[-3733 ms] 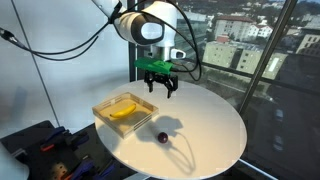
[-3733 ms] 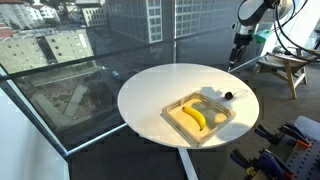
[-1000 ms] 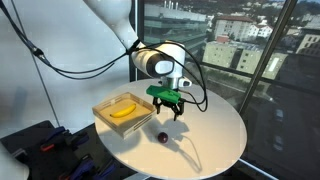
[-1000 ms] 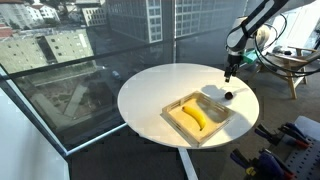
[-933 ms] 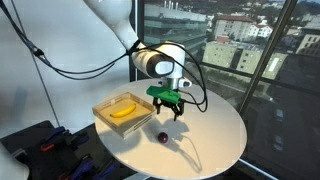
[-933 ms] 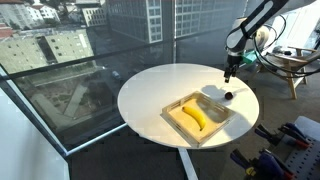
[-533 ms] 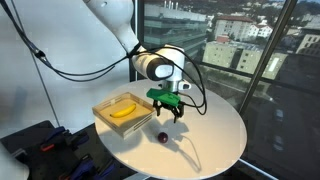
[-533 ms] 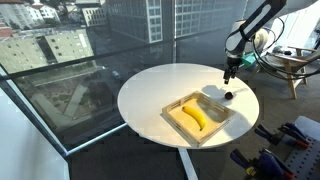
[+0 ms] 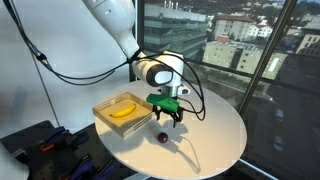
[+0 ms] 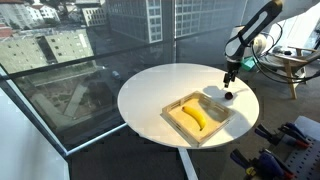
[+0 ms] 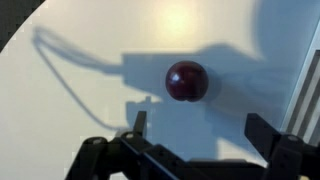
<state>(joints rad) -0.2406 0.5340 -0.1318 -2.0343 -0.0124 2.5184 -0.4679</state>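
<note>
1. The gripper (image 9: 166, 118) hangs over the round white table (image 9: 210, 125) with its jaws spread wide and nothing between them.
2. In the wrist view the two dark fingers (image 11: 139, 123) stand well apart at the near edge of the picture, and bare tabletop shows between them.
3. A small dark red fruit (image 11: 186, 81) lies on the table just beyond the fingertips. It sits within the width of the gap, somewhat closer to the left finger, and touches neither.
4. In both exterior views the gripper (image 10: 229, 78) is above the fruit (image 10: 228, 96) and clear of it. The fruit (image 9: 161, 137) rests on the tabletop by itself.
5. The gripper's shadow falls across the table around the fruit.
6. A shallow wooden tray (image 9: 108, 117) sits on the table near the fruit but apart from it, and a yellow banana (image 9: 122, 112) lies inside.
7. In an exterior view the tray (image 10: 182, 129) lies nearer the camera than the fruit, with the banana (image 10: 196, 118) lying slantwise in it.
8. The table (image 10: 160, 85) stands beside tall windows that look out on city buildings.
</note>
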